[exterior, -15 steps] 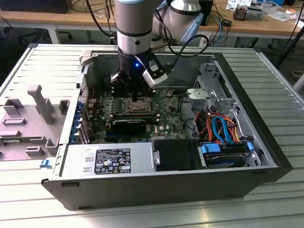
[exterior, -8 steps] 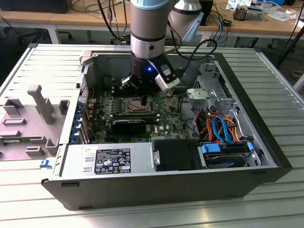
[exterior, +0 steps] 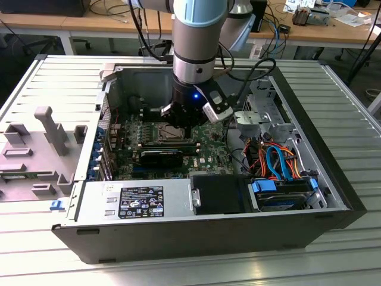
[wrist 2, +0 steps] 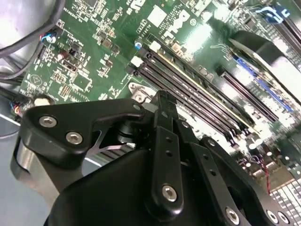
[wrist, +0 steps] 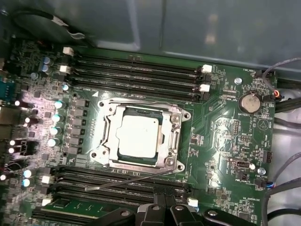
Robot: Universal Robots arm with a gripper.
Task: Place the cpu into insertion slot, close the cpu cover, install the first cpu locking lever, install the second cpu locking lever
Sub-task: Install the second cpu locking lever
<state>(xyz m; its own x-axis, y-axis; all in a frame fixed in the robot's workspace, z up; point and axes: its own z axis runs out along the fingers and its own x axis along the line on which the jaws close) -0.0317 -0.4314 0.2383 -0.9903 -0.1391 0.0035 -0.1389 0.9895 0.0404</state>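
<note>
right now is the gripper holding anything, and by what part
Nothing. The gripper is shut on itself above the motherboard; the cpu already sits in its socket.

A ribbed grey metal table (exterior: 333,101) carries the open computer case (exterior: 196,238), which lies on its side near the middle. Toward the exterior view's left, a flat grey panel (exterior: 36,155) with raised blocks lies on the same table, just beside the case. Behind the table stand wooden desks (exterior: 89,24) with cables and small items on them.
</note>
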